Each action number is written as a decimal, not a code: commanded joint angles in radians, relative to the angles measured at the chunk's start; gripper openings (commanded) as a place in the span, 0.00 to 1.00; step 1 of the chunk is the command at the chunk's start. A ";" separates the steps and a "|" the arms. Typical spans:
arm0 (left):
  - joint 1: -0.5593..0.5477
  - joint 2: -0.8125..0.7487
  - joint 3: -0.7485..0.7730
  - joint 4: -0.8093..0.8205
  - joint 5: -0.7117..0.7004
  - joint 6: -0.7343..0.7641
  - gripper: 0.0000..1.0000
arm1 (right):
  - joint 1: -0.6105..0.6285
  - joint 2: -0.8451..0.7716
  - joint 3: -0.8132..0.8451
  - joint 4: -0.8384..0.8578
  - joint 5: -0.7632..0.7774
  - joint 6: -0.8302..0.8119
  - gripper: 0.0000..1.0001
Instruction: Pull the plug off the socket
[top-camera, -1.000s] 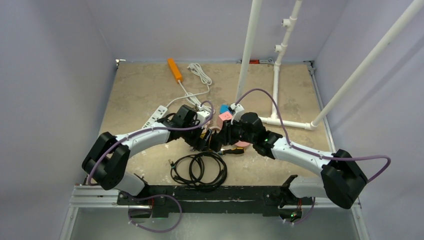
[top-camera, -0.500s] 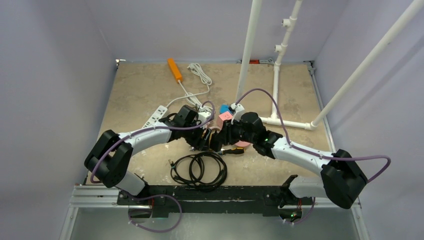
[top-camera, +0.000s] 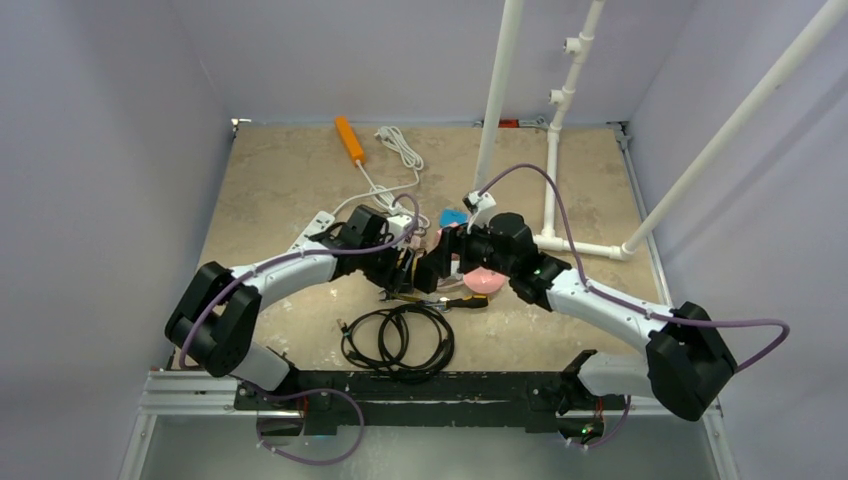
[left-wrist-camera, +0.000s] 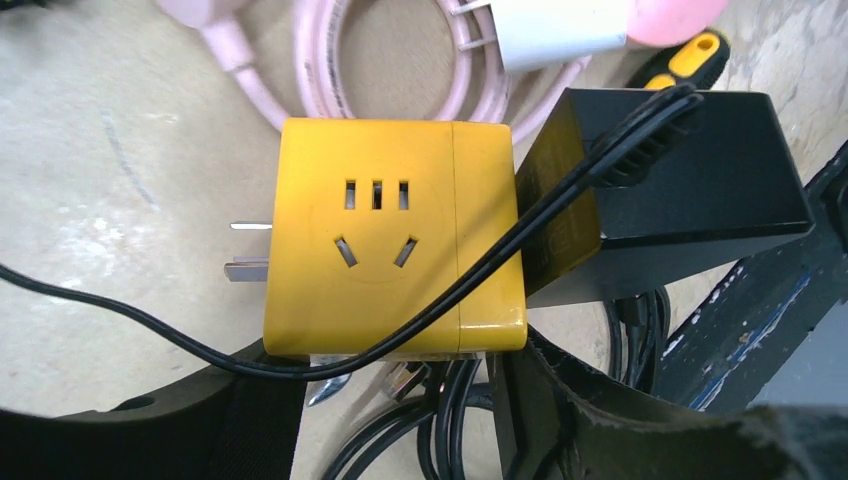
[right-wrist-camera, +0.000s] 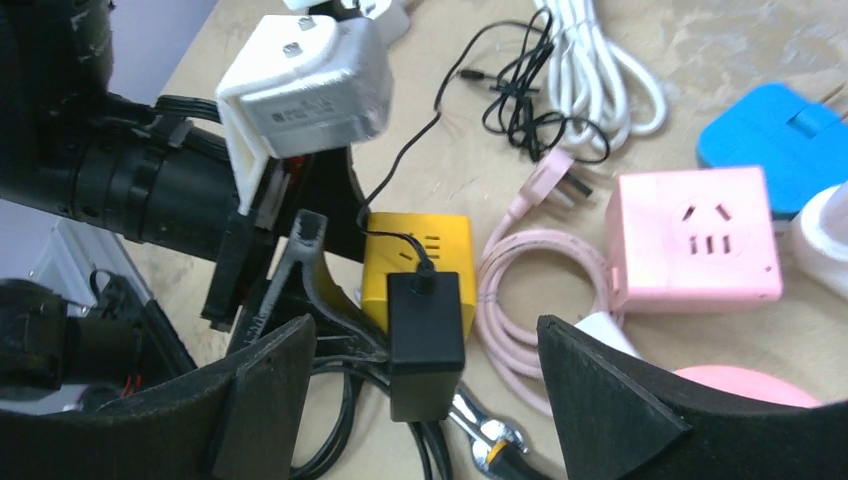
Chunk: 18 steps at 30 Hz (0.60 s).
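Note:
The socket is a yellow cube (left-wrist-camera: 380, 250) held above the tan table. A black plug block (left-wrist-camera: 690, 170) with a thin black cord sits tilted against its right face; I cannot tell whether its prongs are seated. My left gripper (left-wrist-camera: 400, 360) is shut on the cube, one finger (left-wrist-camera: 150, 430) on each side of its near edge. In the right wrist view the yellow cube (right-wrist-camera: 440, 245) lies behind the black plug (right-wrist-camera: 427, 330). My right gripper (right-wrist-camera: 425, 335) stands open, wide of the plug on both sides and touching nothing. From above, the two grippers meet at mid-table (top-camera: 425, 268).
Crowded around are a pink cube socket (right-wrist-camera: 690, 240), a coiled pink cable (right-wrist-camera: 530, 290), a blue adapter (right-wrist-camera: 780, 130), white cable (right-wrist-camera: 590, 70) and a screwdriver (right-wrist-camera: 490, 440). A black cable coil (top-camera: 400, 340) lies nearer. A white power strip (top-camera: 310, 232) and a pipe frame (top-camera: 550, 190) stand behind.
My right gripper has opened wide and drawn back from the black plug. My left gripper narrowed onto the yellow cube and shifted slightly away with it.

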 joint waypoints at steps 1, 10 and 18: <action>0.068 -0.089 0.007 0.112 0.071 -0.056 0.00 | -0.019 -0.012 0.012 0.124 0.005 -0.046 0.84; 0.131 -0.145 0.002 0.136 0.087 -0.067 0.00 | -0.020 0.083 -0.010 0.448 -0.152 -0.056 0.85; 0.140 -0.176 0.009 0.116 0.050 -0.058 0.00 | -0.020 0.083 -0.093 0.524 -0.148 -0.060 0.82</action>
